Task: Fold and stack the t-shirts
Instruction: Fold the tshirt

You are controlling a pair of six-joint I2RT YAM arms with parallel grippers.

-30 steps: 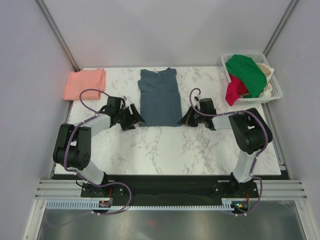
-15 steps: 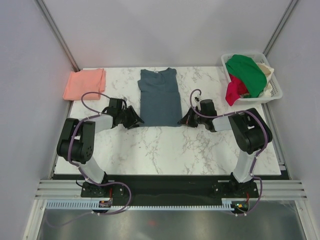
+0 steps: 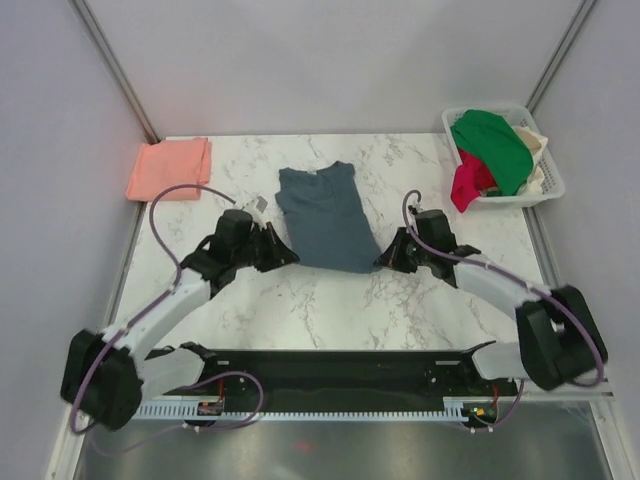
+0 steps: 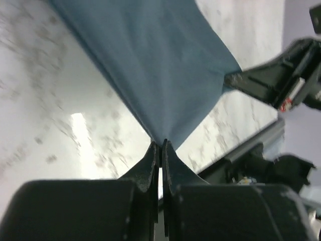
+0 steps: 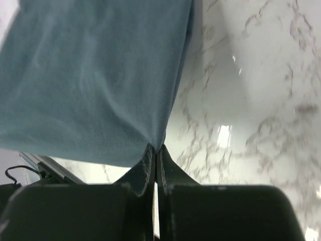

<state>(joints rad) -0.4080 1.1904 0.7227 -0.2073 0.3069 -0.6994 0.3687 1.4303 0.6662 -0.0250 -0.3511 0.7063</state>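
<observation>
Between the pressed-together fingers of the left gripper (image 4: 160, 146), the near left hem corner of the slate-blue t-shirt (image 4: 150, 65) is pinched, and the cloth is drawn taut away from that point. Across from it, the near right hem corner is clamped in the same way by the right gripper (image 5: 154, 148), its jaws closed tight on the fabric. Beyond both grippers, the collar end of the shirt is spread on the marble table (image 3: 330, 300). Well past the left gripper, toward the far left corner, the folded salmon-pink t-shirt (image 3: 168, 167) is laid flat. Well past the right gripper, at the far right, a white basket (image 3: 553, 186) is filled with green, red and cream garments (image 3: 490, 150).
</observation>
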